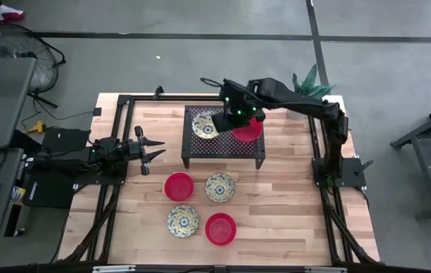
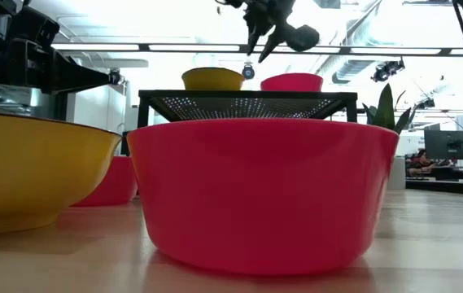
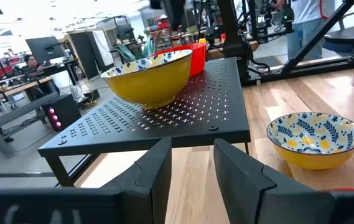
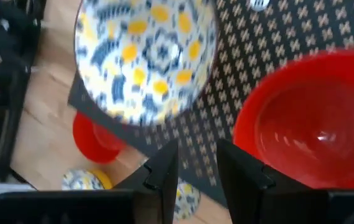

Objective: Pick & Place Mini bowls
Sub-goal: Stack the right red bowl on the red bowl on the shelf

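Mini bowls are split between two spots. Two sit on top of the black perforated stand (image 1: pixel 225 140) near the worktop's far edge: a floral bowl (image 1: pixel 204 126) toward the stand's left end and a red bowl (image 1: pixel 247 130) just beside it on the right. The other four are down on the wood worktop (image 1: pixel 291 197) in front of the stand, in a loose square: a red one (image 1: pixel 178 186) and a floral one (image 1: pixel 220 187) in the back row, a floral one (image 1: pixel 182 221) and a red one (image 1: pixel 220 228) closer to the near edge. None of the four touch.

The worktop is pale butcher-block wood with a black frame round it, standing on a grey concrete floor. There's a green plant (image 1: pixel 311 83) at the far right corner. The left wrist view looks into a bright workshop with desks, monitors and a person standing at the back.

The right arm reaches in from the right edge, elbow bent, out over the stand. The right gripper (image 1: pixel 234 115) hangs above the stand between the two bowls there, clear of both in the low view, fingers slightly apart and holding nothing.

The left arm lies low along the left edge, pointing at the stand. The left gripper (image 1: pixel 148 152) is parted a bit too and empty.
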Controlling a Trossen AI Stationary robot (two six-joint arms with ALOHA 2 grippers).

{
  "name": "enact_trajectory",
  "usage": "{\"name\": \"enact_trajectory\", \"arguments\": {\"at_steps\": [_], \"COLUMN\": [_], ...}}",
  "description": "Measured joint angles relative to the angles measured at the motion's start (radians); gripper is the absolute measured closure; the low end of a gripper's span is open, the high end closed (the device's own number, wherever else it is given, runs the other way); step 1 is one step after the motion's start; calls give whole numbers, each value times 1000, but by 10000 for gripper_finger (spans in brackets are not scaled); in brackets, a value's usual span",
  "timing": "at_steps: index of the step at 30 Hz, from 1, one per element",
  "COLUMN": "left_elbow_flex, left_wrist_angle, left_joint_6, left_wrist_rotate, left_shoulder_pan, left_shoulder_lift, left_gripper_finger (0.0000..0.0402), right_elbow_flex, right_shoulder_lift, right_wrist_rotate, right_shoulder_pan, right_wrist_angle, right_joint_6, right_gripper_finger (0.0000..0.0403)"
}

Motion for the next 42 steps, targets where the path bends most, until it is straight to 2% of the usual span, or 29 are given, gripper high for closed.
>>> {"name": "enact_trajectory", "arguments": {"at_steps": [10, 15, 21, 26, 31, 35, 39, 42], "left_elbow_flex": [0, 0, 0, 0, 0, 0, 0, 0], "left_wrist_angle": [0, 0, 0, 0, 0, 0, 0, 0], "left_joint_6": [0, 0, 0, 0, 0, 0, 0, 0], "left_wrist_rotate": [0, 0, 0, 0, 0, 0, 0, 0], "left_shoulder_pan": [0, 0, 0, 0, 0, 0, 0, 0], "left_shoulder_lift": [0, 0, 0, 0, 0, 0, 0, 0], "left_gripper_finger": [284, 284, 284, 284, 284, 284, 284, 284], "right_elbow_flex": [0, 0, -4, -67, -175, -288, -414, -487], "right_shoulder_lift": [-23, -23, -23, -23, -23, -22, -22, -22], "right_wrist_rotate": [42, 90, 134, 154, 159, 195, 149, 123], "right_shoulder_pan": [223, 355, 504, 617, 697, 733, 752, 757], "right_wrist_angle": [-114, -179, -181, -153, -10, 207, 451, 562], "right_joint_6": [-224, -432, -617, -733, -816, -918, -1003, -993], "right_gripper_finger": [304, 304, 304, 304, 304, 304, 304, 304]}}
